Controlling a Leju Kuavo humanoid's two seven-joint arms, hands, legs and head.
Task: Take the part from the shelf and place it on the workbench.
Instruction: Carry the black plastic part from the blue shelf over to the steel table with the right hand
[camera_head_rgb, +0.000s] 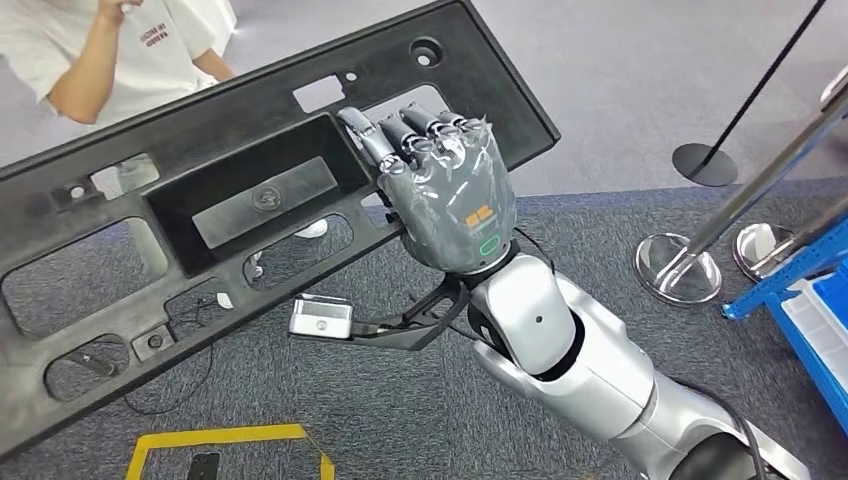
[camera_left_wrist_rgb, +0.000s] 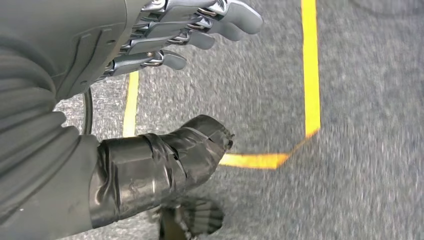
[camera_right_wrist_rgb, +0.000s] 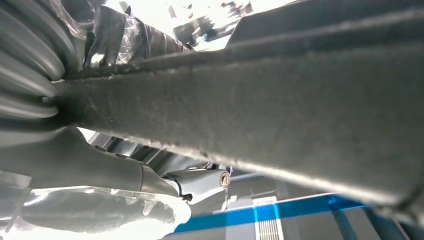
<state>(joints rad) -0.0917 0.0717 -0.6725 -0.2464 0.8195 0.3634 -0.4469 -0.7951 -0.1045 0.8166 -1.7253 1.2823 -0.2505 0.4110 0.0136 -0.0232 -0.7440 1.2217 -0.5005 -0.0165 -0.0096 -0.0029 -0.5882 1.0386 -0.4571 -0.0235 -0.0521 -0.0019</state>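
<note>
One part (camera_head_rgb: 200, 230), a long black moulded panel with several cut-outs, is already off the shelf and carried in the air, tilted, with its far end higher. No counter is visible, so placement is judged outstanding: roughly half the task remains.

Taking the part as landmark and proceeding left to right:

- Behind its low end stands a person (camera_head_rgb: 120, 50) in a white shirt, close to the panel's edge; a swing that way risks contact.
- Beneath the low end, yellow floor tape (camera_head_rgb: 225, 436) marks the grey carpet.
- The left hand (camera_left_wrist_rgb: 165, 65) hangs over the carpet, its fingers (camera_left_wrist_rgb: 200, 25) loosely spread and holding nothing.
- Near the panel's high end, the right hand (camera_head_rgb: 445, 195) grips the lower rim, fingers (camera_head_rgb: 400, 135) curled over into the recess.
- Beyond the high end stand chrome stanchion bases (camera_head_rgb: 678, 268) and a blue rack (camera_head_rgb: 810, 290), both near the right arm. Open carpet lies between these and the part; that side offers limited turning room.
</note>
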